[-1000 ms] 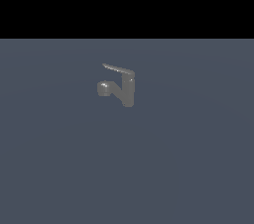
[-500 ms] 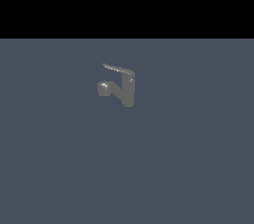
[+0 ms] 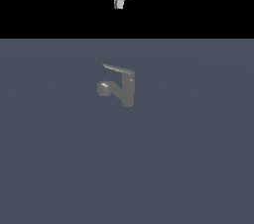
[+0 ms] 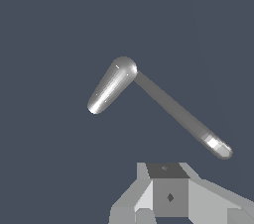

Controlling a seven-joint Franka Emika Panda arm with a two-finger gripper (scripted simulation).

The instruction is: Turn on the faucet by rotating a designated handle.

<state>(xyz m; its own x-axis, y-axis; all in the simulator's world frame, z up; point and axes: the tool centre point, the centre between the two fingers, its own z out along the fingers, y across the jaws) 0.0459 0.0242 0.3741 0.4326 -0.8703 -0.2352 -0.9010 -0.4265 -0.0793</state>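
Near centre frame I see the dull grey metal faucet (image 3: 124, 86), its flat tapered handle (image 3: 118, 69) on top; I cannot tell how the jaws stand.

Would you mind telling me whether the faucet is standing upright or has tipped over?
Upright: in the exterior view the faucet stands on its cylindrical body, with the handle on top and the gripper well above, not touching.

Pale grey blocky pincer (image 3: 119, 1), darker fingertips

dull grey metal faucet (image 3: 124, 86), faintly glossy handle (image 3: 118, 69); matt slate floor (image 3: 198, 158)
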